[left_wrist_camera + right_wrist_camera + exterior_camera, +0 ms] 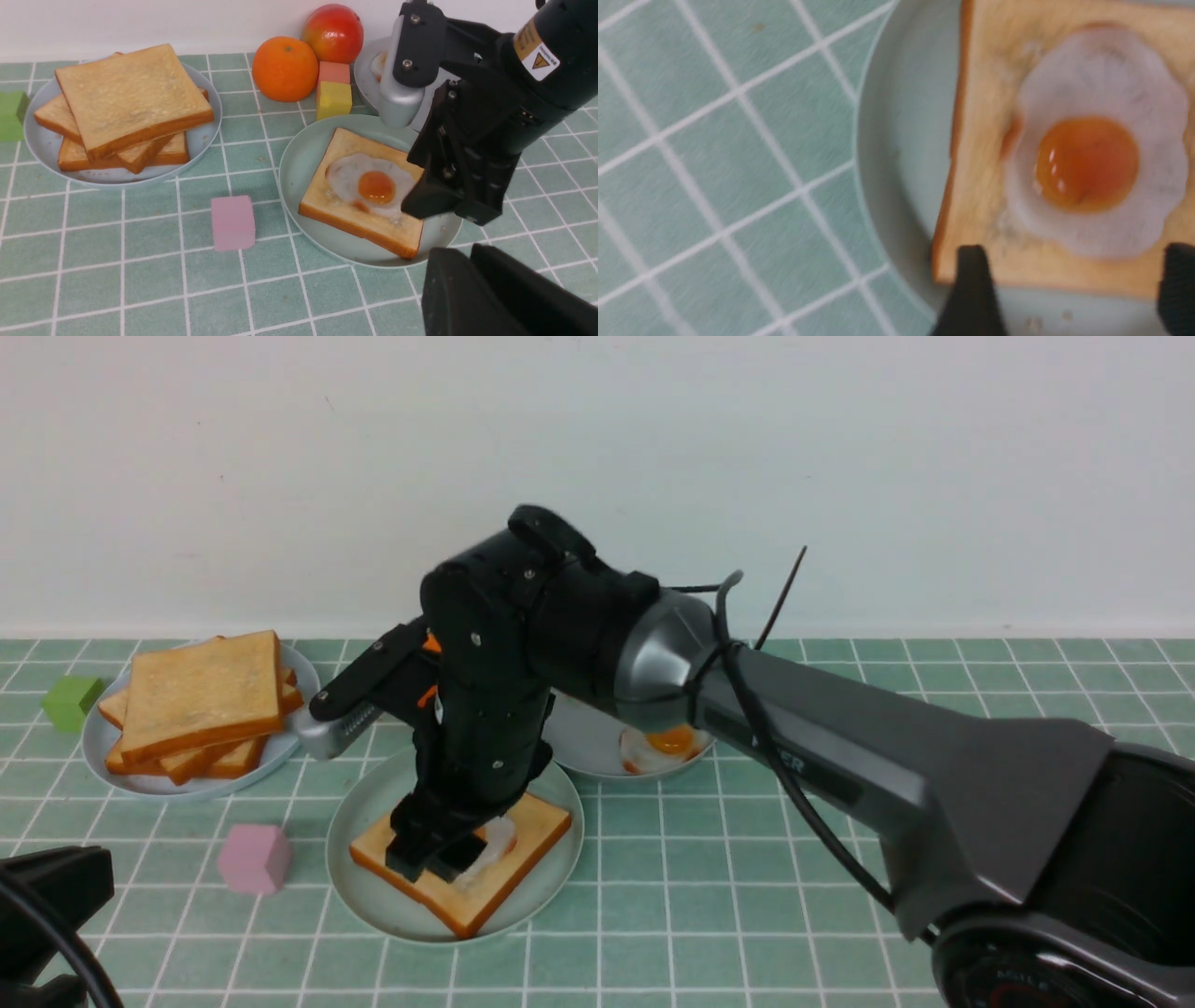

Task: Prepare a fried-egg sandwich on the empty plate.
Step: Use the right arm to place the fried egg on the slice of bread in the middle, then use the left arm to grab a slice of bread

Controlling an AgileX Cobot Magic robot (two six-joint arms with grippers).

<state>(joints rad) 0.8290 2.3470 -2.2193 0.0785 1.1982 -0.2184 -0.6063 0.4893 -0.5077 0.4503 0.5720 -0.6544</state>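
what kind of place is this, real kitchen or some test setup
Most likely a robot lab tabletop dressed as a play kitchen: a green tile-print cloth against a bare white wall, a toy-looking toast stack and fried egg, a pink block, and a robot arm.

The right arm reaches from the near right across to the middle. Its wrist bends hard, so the right gripper points straight down. Its two black fingers stand wide apart. The left gripper is held high at the near left. Its jaws seem close together, but only their ends show, so it is hard to be sure.
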